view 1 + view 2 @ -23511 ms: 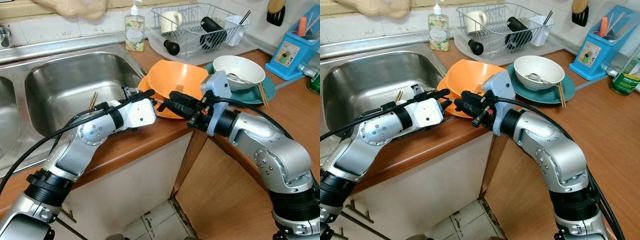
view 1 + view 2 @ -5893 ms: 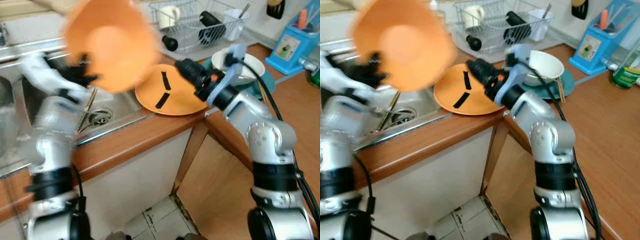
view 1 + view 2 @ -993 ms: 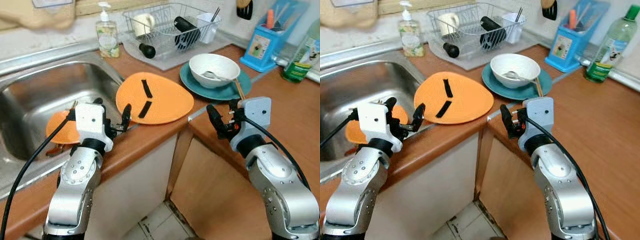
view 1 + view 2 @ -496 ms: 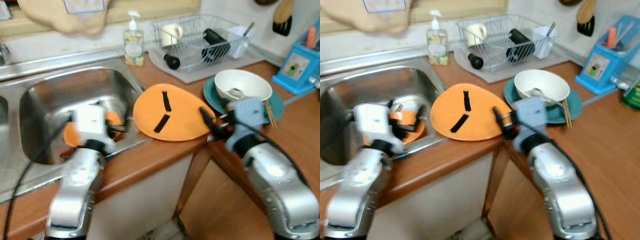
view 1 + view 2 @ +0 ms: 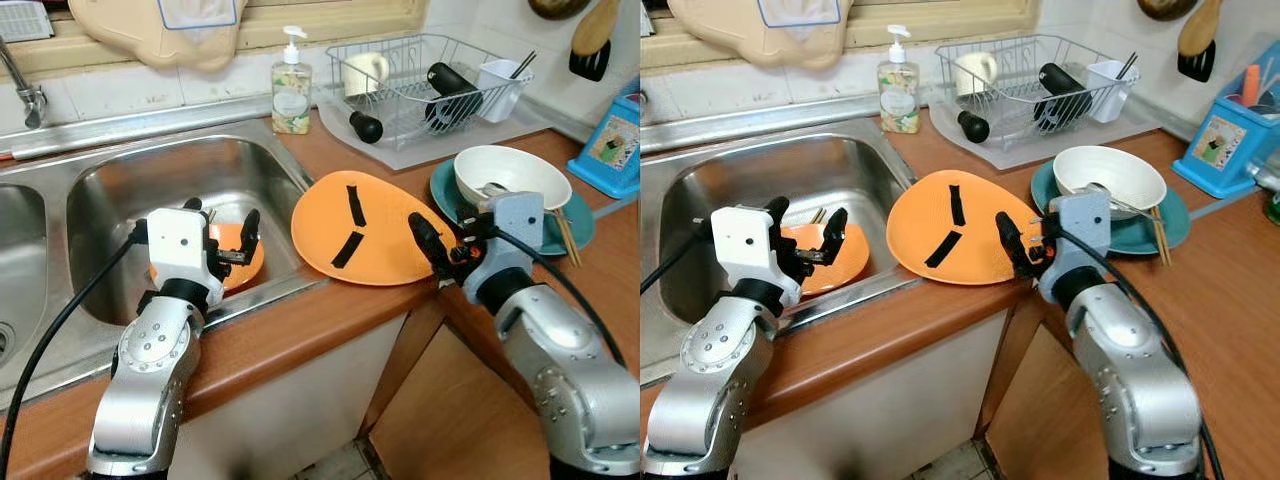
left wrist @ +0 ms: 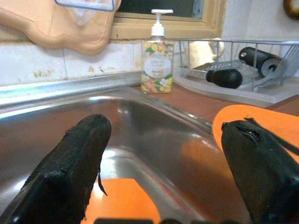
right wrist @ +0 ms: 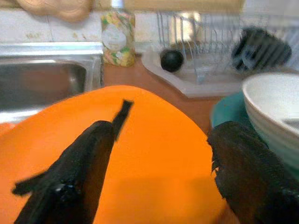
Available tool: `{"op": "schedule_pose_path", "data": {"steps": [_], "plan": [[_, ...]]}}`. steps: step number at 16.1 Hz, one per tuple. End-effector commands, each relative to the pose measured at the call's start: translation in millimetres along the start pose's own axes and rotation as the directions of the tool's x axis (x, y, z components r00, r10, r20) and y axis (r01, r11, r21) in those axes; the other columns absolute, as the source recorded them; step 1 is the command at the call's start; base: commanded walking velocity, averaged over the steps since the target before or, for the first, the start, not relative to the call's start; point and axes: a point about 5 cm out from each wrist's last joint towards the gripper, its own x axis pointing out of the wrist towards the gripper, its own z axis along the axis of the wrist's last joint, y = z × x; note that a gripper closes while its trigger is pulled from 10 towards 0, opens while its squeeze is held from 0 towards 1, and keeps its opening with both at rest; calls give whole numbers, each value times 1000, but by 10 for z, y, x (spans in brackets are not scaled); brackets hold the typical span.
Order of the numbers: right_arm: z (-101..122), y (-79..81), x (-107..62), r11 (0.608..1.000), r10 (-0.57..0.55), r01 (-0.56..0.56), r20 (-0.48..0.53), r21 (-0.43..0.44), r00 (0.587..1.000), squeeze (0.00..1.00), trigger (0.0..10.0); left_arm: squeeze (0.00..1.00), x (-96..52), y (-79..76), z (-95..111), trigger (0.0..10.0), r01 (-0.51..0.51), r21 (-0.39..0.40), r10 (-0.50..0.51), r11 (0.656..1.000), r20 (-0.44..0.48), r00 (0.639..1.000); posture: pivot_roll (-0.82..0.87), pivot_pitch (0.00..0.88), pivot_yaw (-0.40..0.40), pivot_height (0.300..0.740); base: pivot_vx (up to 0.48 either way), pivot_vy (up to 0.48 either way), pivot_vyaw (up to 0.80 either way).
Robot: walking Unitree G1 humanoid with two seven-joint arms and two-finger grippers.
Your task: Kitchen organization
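A flat orange plate (image 5: 372, 240) with two black strips lies on the counter beside the sink. An orange bowl (image 5: 240, 268) rests inside the steel sink (image 5: 120, 200). My left gripper (image 5: 222, 222) hovers open over the sink's near rim, just above the bowl, holding nothing; the left wrist view has the bowl (image 6: 117, 201) below the fingers. My right gripper (image 5: 428, 245) stands open at the plate's near right edge, its fingers (image 7: 70, 177) spread low over the plate (image 7: 154, 154).
A white bowl (image 5: 510, 172) with a spoon sits on a teal plate (image 5: 575, 228) with chopsticks, right of the orange plate. Behind stand a dish rack (image 5: 430, 75), a soap bottle (image 5: 291, 85), a blue utensil holder (image 5: 615, 140) and a faucet (image 5: 25, 90).
The camera has swung left and steadied. My right gripper has closed in on the orange plate's edge. The left gripper has opened by the bowl in the sink.
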Motion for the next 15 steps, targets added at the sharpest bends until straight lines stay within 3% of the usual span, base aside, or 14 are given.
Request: {"op": "schedule_pose_path", "data": {"steps": [1,3,4,5,7,9,10,11,12,13,15], "plan": [[12,-71,2,1000,1,0,-40,24,999,1000,10000,0,35,28,8,10000,4,-41,-4,999,-11,1000,-168,0,-11,740,0,0,0],[-5,-131,-15,997,-11,18,-95,69,995,1000,10000,0,41,38,-5,10000,24,-68,-25,997,-26,999,-173,0,-5,740,0,0,0],[-23,-173,-24,996,-26,37,-142,79,990,1000,10000,741,50,30,-6,10000,51,-100,-53,994,-22,998,-176,0,-2,740,0,0,0],[-52,-225,-41,994,-46,65,-201,91,978,1000,10000,1000,66,14,-9,10000,97,-128,-101,987,-23,995,-184,0,6,740,0,0,0],[-64,-281,-68,989,-66,95,-234,114,970,1000,10000,1000,124,58,-32,10000,97,-150,-107,984,-62,992,-190,0,14,740,0,0,0],[-81,-314,-89,983,-74,115,-268,141,961,1000,10000,1000,211,142,-30,10000,78,-229,-100,970,-89,991,-194,0,17,740,0,0,0],[-85,-317,-91,981,-68,115,-278,158,958,992,10000,39,248,186,-32,10000,67,-265,-97,962,-102,990,-193,0,17,740,0,0,0],[-92,-312,-87,977,-55,111,-290,180,955,533,10000,0,293,231,-35,10000,68,-309,-105,949,-103,989,-192,0,16,740,0,0,0],[-118,-304,-71,973,-33,103,-311,209,950,0,10000,0,337,262,-69,10000,91,-376,-147,922,-125,981,-186,0,13,740,0,0,0],[-126,-302,-65,971,-27,100,-317,216,948,0,10000,0,345,262,-77,10000,102,-390,-164,915,-131,978,-186,0,13,740,0,0,0],[-159,-290,-23,960,1,89,-323,264,946,0,10000,0,394,247,-141,10000,142,-474,-250,869,-174,952,-180,0,15,740,0,0,0]]}}
